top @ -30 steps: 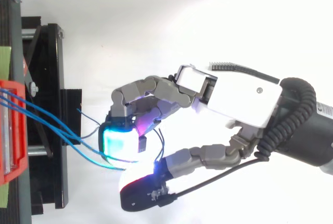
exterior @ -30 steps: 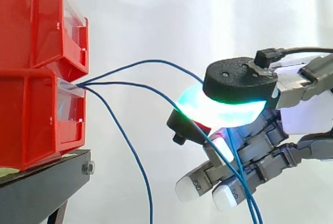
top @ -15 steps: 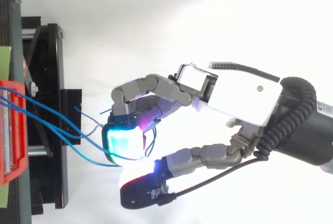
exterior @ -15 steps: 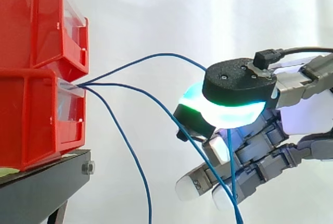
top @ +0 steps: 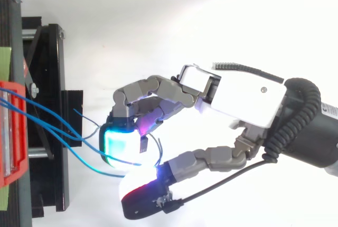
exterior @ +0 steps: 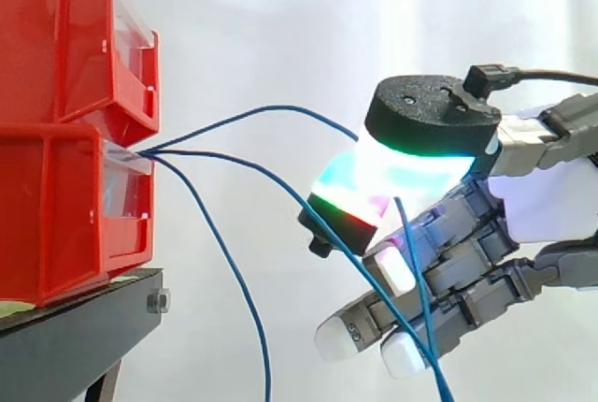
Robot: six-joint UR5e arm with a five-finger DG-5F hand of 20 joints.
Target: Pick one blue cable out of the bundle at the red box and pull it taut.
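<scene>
The blue cable (exterior: 271,109) leaves the front of the lower red box (exterior: 56,206), arcs upward in a loose curve and comes down into the hand (exterior: 467,243), where it passes between the thumb's glowing pad and the pad of one finger and hangs on down below them. Those two pads are pressed together on it, glowing cyan and green with a red edge; the cable sags and is not taut. The other fingers are half bent below, their white fingertips (exterior: 336,337) apart from the thumb and holding nothing.

It is one of a bundle of three from the same slot. A second cable (exterior: 224,153) runs level, then slopes down across the bent fingers to the bottom edge. A third cable (exterior: 245,299) drops steeply just beside the box. From above, the strands (top: 53,126) fan out from the box toward the glowing pad.

Another red box (exterior: 56,37) sits on top of the lower one. Both rest on a black stand (exterior: 75,337), with a white curtain (exterior: 280,9) behind.
</scene>
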